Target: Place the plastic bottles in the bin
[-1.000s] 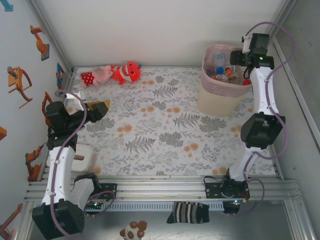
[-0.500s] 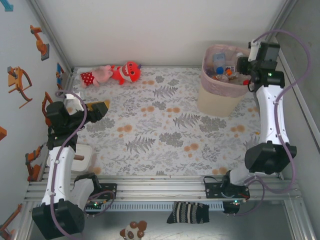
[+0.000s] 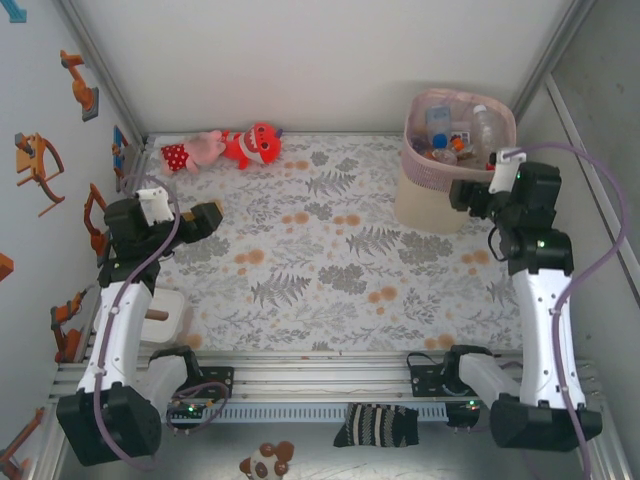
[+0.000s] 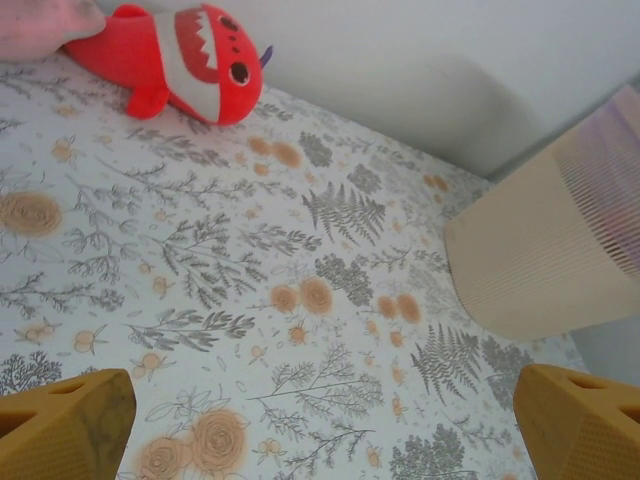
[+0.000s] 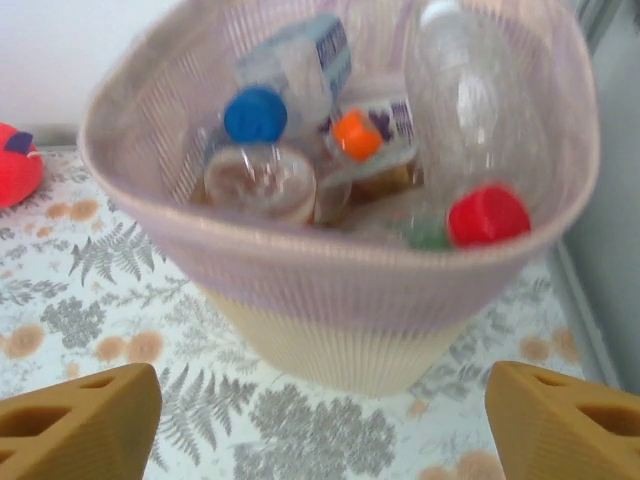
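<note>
Light, thin, prob. slick plastic bottles [image 5: 470, 110] in bin [image 5: 340, 270] want gentle mid-body grip; left gripper [image 4: 320, 430] & right gripper [image 5: 322, 425] both spread wide, empty.

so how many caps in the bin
3: blue cap left, orange cap middle, red cap right. A green bit by the red may be a fourth; others may be buried.

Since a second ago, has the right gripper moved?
Yes. The right gripper has drawn back from above the bin toward the arm bases, now outside its rim.
</note>
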